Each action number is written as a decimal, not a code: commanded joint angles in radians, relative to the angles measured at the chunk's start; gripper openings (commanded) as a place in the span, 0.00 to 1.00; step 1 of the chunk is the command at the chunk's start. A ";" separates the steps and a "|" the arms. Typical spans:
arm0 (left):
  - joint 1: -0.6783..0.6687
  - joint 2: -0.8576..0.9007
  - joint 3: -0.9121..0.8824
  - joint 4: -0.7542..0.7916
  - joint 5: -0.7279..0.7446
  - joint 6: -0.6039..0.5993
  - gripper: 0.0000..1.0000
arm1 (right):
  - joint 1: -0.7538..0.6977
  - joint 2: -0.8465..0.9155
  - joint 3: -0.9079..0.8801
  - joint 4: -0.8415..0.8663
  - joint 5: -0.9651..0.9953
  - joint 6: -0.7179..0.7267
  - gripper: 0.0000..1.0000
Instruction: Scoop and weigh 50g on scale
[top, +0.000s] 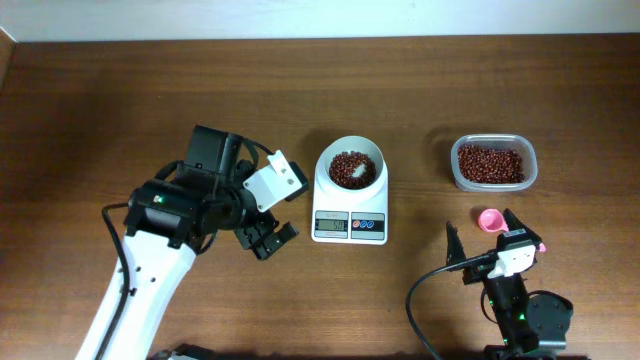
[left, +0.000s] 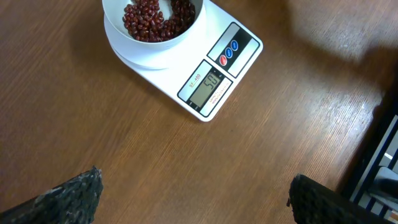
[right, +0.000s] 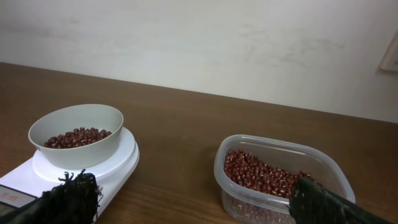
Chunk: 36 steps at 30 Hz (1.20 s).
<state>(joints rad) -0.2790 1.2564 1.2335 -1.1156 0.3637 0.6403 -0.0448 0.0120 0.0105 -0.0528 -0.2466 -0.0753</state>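
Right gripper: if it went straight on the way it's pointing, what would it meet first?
Most likely the clear tub, just ahead of the right gripper and slightly right of centre. The pink scoop lies by the fingers in the overhead view and may sit under that line; depth is unclear.

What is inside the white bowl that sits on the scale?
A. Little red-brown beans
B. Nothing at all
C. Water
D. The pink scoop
A: the white bowl on the scale holds a heap of little red-brown beans, while the pink scoop is outside it, near the clear tub.
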 joint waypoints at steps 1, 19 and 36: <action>0.004 -0.011 0.013 -0.001 0.014 0.019 0.99 | 0.004 -0.009 -0.005 -0.010 0.024 0.000 0.99; 0.004 -0.011 0.013 -0.001 0.014 0.019 0.99 | -0.016 -0.009 -0.005 -0.010 0.019 0.001 0.99; 0.004 -0.011 0.013 -0.001 0.014 0.019 0.99 | -0.016 -0.009 -0.005 -0.008 0.019 0.001 0.99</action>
<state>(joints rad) -0.2790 1.2564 1.2335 -1.1152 0.3637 0.6403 -0.0547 0.0120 0.0105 -0.0528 -0.2436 -0.0761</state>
